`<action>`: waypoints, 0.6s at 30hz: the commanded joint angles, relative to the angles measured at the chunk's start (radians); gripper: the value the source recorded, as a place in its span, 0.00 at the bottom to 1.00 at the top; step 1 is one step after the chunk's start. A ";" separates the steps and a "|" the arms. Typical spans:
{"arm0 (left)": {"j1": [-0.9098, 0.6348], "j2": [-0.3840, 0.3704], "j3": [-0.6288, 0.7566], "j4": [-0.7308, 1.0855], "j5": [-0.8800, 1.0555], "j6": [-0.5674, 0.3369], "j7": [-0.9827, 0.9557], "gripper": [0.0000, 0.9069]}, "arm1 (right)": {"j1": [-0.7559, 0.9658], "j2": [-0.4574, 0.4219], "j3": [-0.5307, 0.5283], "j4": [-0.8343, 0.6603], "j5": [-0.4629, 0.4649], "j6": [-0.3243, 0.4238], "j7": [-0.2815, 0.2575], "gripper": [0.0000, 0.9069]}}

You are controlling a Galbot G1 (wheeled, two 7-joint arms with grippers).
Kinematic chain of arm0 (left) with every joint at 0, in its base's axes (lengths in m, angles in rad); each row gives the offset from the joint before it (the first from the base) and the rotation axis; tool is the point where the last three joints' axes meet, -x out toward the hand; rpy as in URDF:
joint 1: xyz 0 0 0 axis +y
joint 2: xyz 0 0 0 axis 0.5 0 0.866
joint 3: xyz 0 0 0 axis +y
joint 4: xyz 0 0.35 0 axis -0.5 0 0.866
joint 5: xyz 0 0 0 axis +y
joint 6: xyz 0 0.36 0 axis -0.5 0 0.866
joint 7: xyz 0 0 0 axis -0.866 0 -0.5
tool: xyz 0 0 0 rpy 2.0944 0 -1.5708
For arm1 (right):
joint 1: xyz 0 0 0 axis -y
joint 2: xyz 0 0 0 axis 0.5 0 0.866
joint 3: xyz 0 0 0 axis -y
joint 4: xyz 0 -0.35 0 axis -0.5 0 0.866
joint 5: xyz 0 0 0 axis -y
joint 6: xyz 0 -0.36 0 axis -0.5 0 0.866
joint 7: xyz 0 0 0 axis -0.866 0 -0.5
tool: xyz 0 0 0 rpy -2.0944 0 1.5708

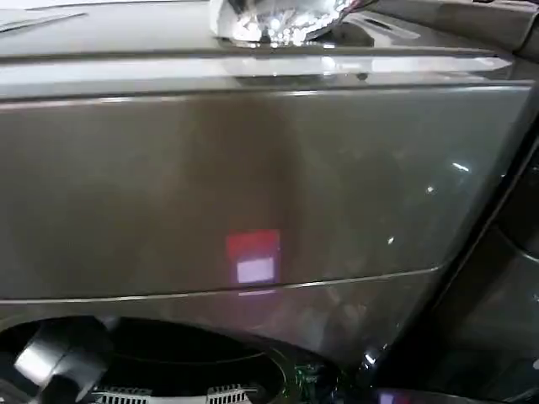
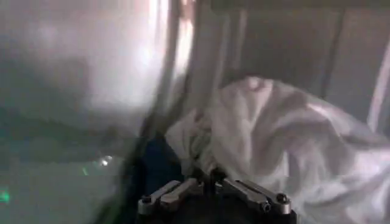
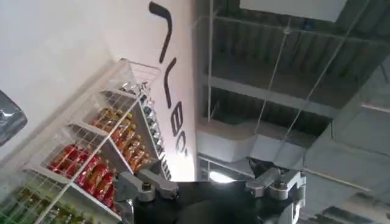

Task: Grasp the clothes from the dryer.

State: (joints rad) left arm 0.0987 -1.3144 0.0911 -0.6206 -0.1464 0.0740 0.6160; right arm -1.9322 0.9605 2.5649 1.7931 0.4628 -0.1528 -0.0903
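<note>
The dryer [image 1: 253,168] shows its bronze-grey top and front panel in the head view, with the dark porthole [image 1: 185,349] at the bottom. My left arm [image 1: 59,353] reaches into that porthole. Inside the drum lies a crumpled white cloth [image 2: 292,140], with a dark navy piece [image 2: 159,167] beside it. My left gripper [image 2: 208,173] is shut on a gathered edge of the white cloth, its links drawn together at the middle. My right gripper [image 3: 207,173] is parked away from the dryer, pointing up at the ceiling, open and holding nothing.
The ribbed drum wall [image 2: 292,42] rises behind the clothes and the pale door rim [image 2: 164,73] curves beside them. A shiny object [image 1: 278,21] sits on the dryer's top. A wire shelf of bottles [image 3: 103,152] stands near the right arm.
</note>
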 commanded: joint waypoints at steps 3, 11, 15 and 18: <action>0.169 -0.027 -0.202 -0.218 -0.127 -0.090 -0.484 0.00 | 0.010 -0.005 -0.008 -0.007 0.002 0.018 0.006 1.00; 0.254 -0.082 -0.293 -0.315 -0.153 -0.149 -0.695 0.00 | 0.013 -0.013 -0.008 -0.013 0.004 0.029 0.008 1.00; 0.275 -0.112 -0.326 -0.344 -0.147 -0.163 -0.787 0.00 | 0.011 -0.013 -0.005 -0.016 0.019 0.038 0.005 1.00; 0.273 -0.139 -0.355 -0.347 -0.135 -0.185 -0.848 0.00 | 0.013 -0.009 -0.009 -0.012 0.024 0.038 0.009 1.00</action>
State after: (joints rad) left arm 0.3130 -1.3980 -0.1640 -0.8893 -0.2727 -0.0567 0.0333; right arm -1.9211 0.9479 2.5594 1.7776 0.4759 -0.1211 -0.0837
